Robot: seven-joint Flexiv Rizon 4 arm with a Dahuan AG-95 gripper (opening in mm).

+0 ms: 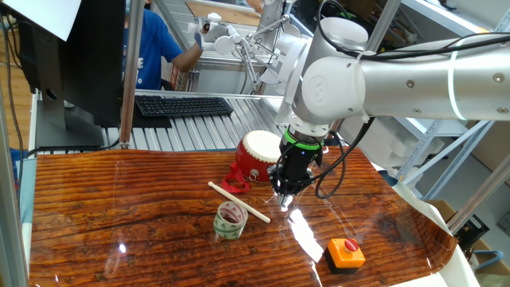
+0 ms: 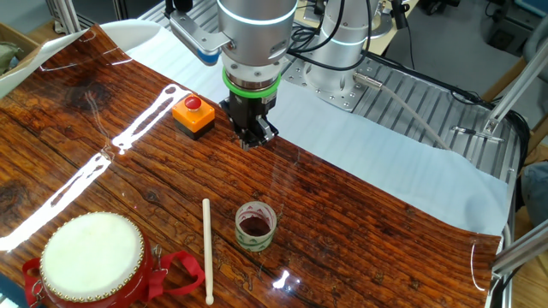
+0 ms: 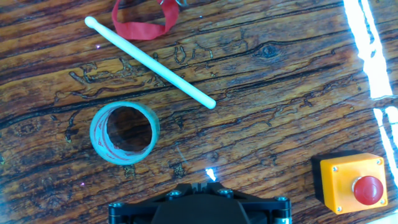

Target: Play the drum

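The red drum [image 1: 259,154] with its cream-white skin stands on the wooden table, and it shows at the near left in the other fixed view [image 2: 92,257]. A pale drumstick [image 1: 239,202] lies flat on the table beside it, seen too in the other fixed view [image 2: 207,250] and the hand view [image 3: 149,62]. My gripper [image 1: 283,195] hangs above the table to the right of the drum and the stick, pointing down, also seen in the other fixed view [image 2: 255,137]. Its jaws stand together and hold nothing. In the hand view only the fingertips show at the bottom edge, and the drum's red strap [image 3: 143,22] shows at the top.
A green-rimmed tape roll [image 1: 230,219] stands next to the stick's near end [image 3: 124,132]. An orange push button [image 1: 346,253] on a black base sits near the table's corner [image 3: 354,183]. A keyboard [image 1: 183,104] and a person are beyond the far edge.
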